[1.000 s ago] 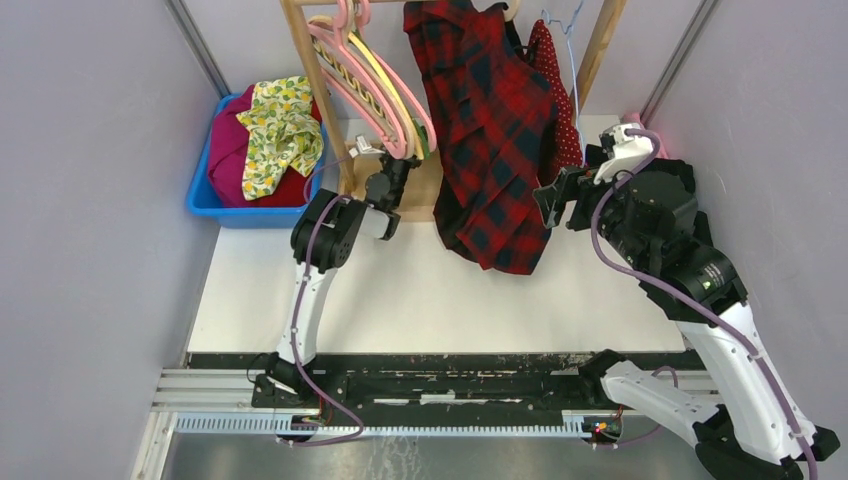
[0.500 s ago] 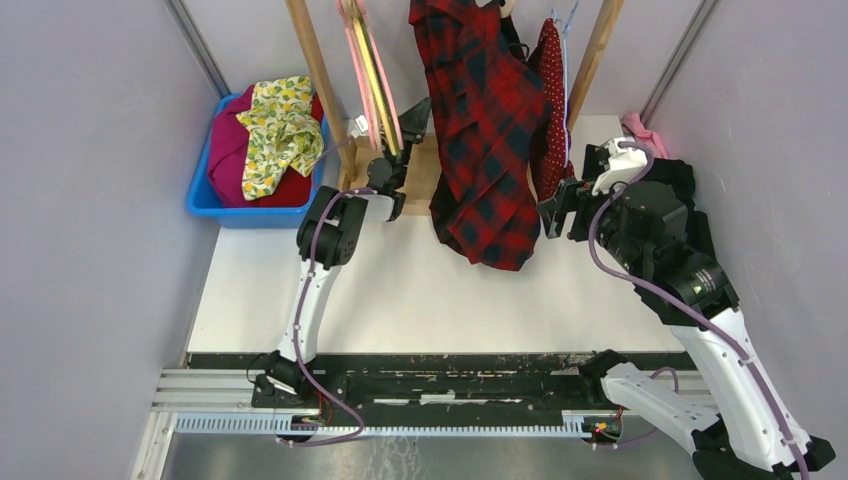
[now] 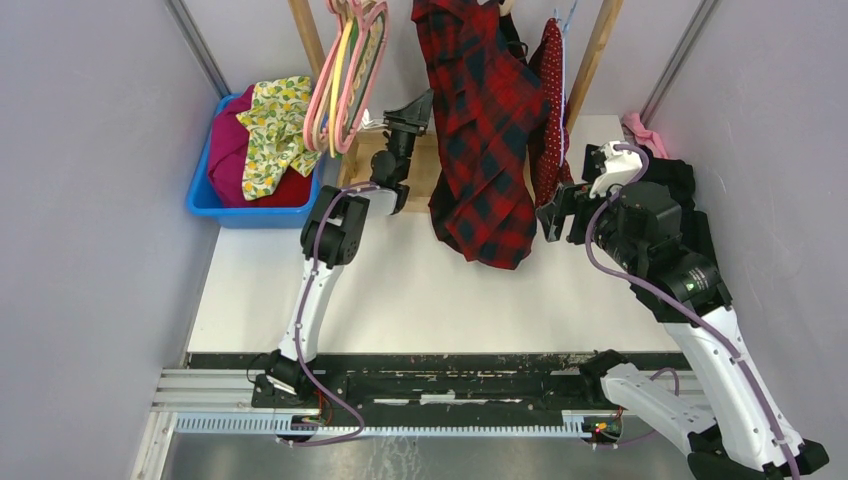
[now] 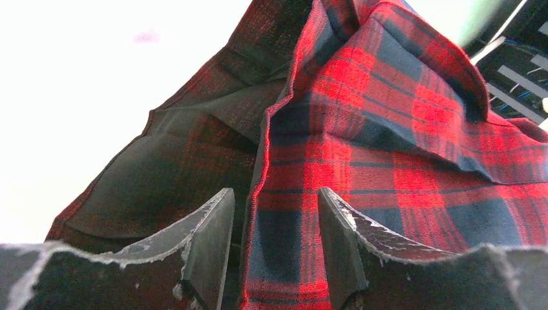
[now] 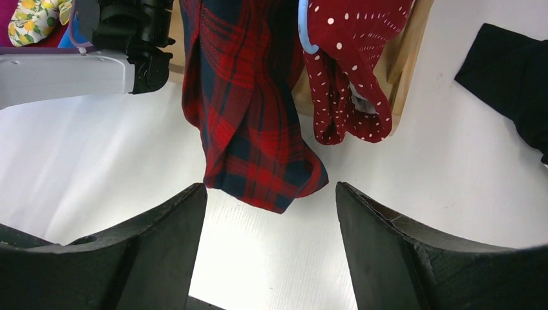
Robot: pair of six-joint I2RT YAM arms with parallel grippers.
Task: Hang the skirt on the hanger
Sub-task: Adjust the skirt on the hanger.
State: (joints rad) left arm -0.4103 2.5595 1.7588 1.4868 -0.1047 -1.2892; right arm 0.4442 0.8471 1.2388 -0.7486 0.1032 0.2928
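The skirt (image 5: 349, 71) is light, soft cloth that will fold and slip easily. I judge it best pinched near its top edge, close to where it drapes over the hanger (image 5: 302, 35), since a hold lower down would likely drag it off the thin wire. It hangs bunched from that hanger on the rack (image 3: 603, 45), just right of the plaid garment (image 3: 485, 130). The right claw (image 5: 270, 187) sits raised in front of the rack, pointed at both garments, jaws wide with nothing between them. The left claw (image 4: 274, 200) is raised and tilted up at the plaid garment from its left, fingers partly apart; the cloth's edge shows in the gap but does not look clamped.
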